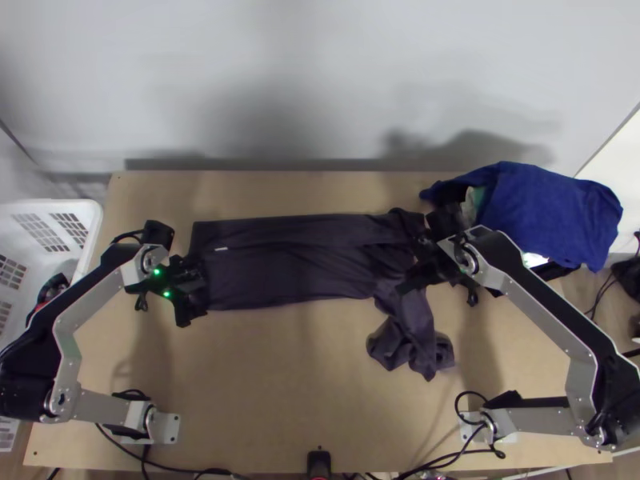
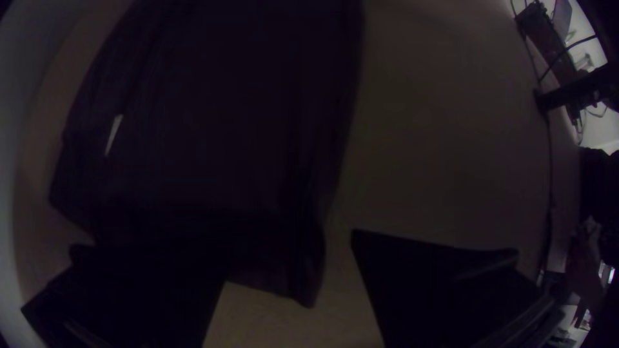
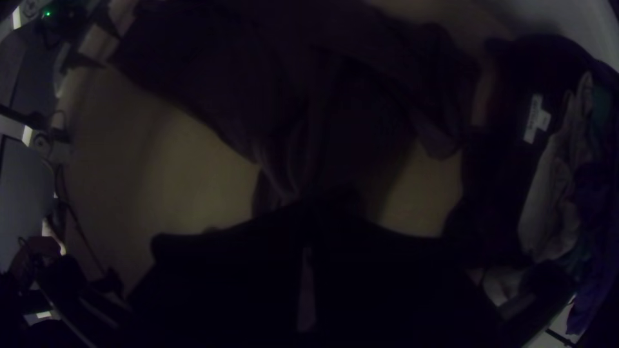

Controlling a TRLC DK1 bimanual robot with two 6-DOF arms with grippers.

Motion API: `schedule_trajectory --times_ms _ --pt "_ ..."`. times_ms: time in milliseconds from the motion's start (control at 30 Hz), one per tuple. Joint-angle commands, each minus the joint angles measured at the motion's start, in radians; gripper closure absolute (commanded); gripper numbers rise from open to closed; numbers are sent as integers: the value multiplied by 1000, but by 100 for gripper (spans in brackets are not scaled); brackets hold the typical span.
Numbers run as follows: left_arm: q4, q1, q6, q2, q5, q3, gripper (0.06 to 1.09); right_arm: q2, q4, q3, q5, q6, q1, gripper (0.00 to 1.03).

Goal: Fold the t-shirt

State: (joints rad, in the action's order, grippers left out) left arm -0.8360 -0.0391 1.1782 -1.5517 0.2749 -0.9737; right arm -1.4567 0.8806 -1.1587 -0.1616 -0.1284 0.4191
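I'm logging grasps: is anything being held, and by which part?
The right gripper holds the t-shirt by gathered cloth at its right end, near the crumpled part. The left gripper, open, holds nothing.

Top view steeply down from high, wrist views close in, all sharing t-shirt (image 1: 292,268)

On my feed the t-shirt (image 1: 288,264) reads as a plain, dark purplish grey, with one small white tag (image 1: 222,249). I see light tan wood on the table (image 1: 272,384) and pale grey on the wall (image 1: 280,72). My left gripper (image 1: 195,291) and right gripper (image 1: 412,258) are both black, with bright green lights (image 1: 157,272) on the left one. The cloth (image 1: 552,216) on the right is solid royal blue; the basket (image 1: 94,210) is white, patterned with grids of slots.
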Motion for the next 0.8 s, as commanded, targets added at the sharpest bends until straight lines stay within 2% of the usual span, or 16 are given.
schedule_trajectory --times_ms 0,267,400,467,767 --pt "75 -15 -2 -34 -28 15 31 1 0 -6 0 0 1 100" --pt "113 -33 0 -38 -37 75 36 1 0 -6 -1 0 0 100" --pt "118 -31 8 -39 -39 82 70 1 0 -6 0 0 -2 100" --pt "118 -30 11 -39 -39 84 80 1 0 -6 0 0 0 100" --pt "106 -24 21 -71 -39 81 88 -2 0 -6 0 0 -2 100"
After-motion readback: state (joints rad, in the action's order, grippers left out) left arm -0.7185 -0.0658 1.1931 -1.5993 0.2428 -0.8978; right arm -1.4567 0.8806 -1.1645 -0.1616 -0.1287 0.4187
